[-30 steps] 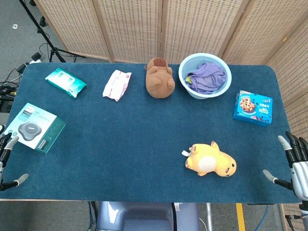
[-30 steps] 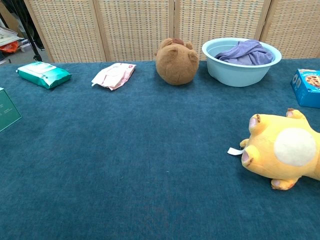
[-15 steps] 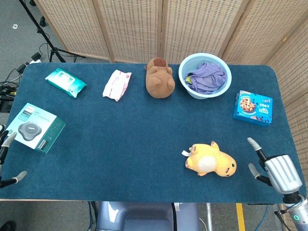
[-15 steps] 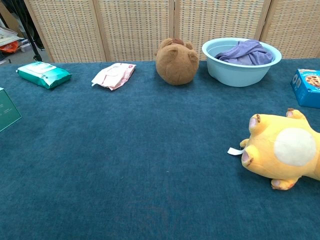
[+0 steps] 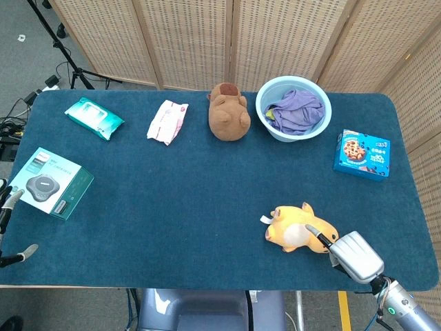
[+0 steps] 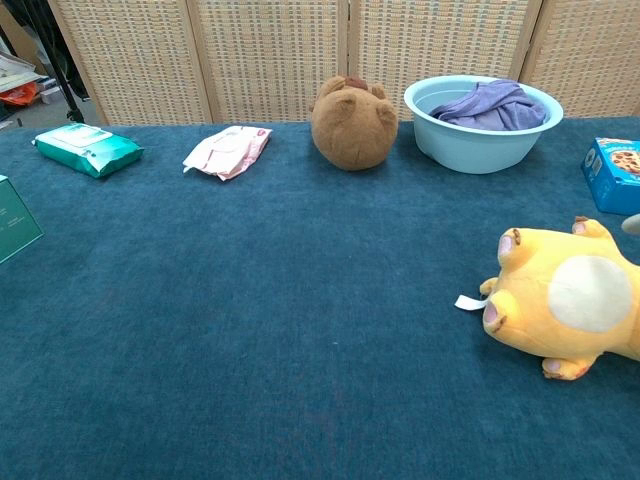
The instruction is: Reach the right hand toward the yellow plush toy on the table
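Note:
The yellow plush toy lies on its back near the front right of the blue table, its white belly up; the chest view shows it at the right edge. My right hand hovers just right of the toy, back up. One outstretched finger reaches over the toy's head, and the hand holds nothing. A grey fingertip peeks in at the chest view's right edge. Only a few fingers of my left hand show, spread apart and empty, at the front left table edge.
A brown plush and a light blue bowl with purple cloth stand at the back. A blue cookie box lies at the right. A teal pack, a pink pack and a speaker box occupy the left side.
My right hand has swung from the table's right edge leftward and in over the table, ending beside the toy with a finger over its head. The left hand barely shifted.

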